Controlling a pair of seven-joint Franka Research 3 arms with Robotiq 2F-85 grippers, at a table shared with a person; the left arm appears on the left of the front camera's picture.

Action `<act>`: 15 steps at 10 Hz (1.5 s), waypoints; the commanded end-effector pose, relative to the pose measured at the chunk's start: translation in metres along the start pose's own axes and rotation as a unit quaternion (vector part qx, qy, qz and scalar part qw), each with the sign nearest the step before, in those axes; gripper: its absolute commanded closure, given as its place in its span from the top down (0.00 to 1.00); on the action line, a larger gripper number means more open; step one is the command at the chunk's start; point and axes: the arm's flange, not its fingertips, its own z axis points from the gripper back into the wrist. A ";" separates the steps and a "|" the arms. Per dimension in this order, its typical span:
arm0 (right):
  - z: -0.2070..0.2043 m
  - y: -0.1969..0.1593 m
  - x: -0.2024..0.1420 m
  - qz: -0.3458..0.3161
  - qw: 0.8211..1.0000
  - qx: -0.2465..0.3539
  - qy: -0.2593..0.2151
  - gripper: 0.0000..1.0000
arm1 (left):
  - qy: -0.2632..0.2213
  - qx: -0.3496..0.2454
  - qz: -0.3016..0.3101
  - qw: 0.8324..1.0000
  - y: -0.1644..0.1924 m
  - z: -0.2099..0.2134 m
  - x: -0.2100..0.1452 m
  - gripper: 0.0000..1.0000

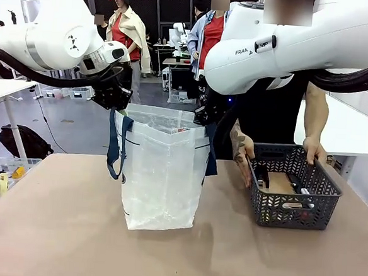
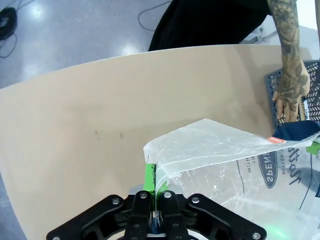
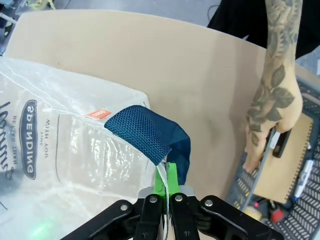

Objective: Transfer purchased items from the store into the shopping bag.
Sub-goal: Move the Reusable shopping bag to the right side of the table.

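Translucent shopping bag (image 1: 162, 174) held open.
Its rim is clamped by the left gripper (image 2: 155, 176) and right gripper (image 3: 169, 181); the basket (image 1: 293, 199) is seemingly steadied by a hand (image 1: 243, 153).

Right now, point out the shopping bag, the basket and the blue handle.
shopping bag (image 1: 162, 174), front view, front wall.
basket (image 1: 292, 212), front view, near lattice wall.
blue handle (image 3: 142, 131), right wrist view, strap fold.

A flat beige tabletop (image 1: 57, 230) is carrying two things: a translucent white plastic tote bag with navy strap handles (image 1: 162, 181) is standing upright near its middle, and a dark grey lattice-sided plastic basket (image 1: 292, 212) is sitting apart from it, on the robot's right.
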 end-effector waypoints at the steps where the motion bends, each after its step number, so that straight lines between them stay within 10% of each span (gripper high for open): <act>1: 0.001 -0.003 -0.001 -0.005 1.000 0.001 -0.003 0.00 | 0.001 0.002 0.004 1.000 0.003 0.004 -0.001 0.00; 15: 0.001 -0.003 -0.001 -0.005 1.000 0.001 -0.003 0.00 | 0.001 0.002 0.004 1.000 0.003 0.004 -0.001 0.00</act>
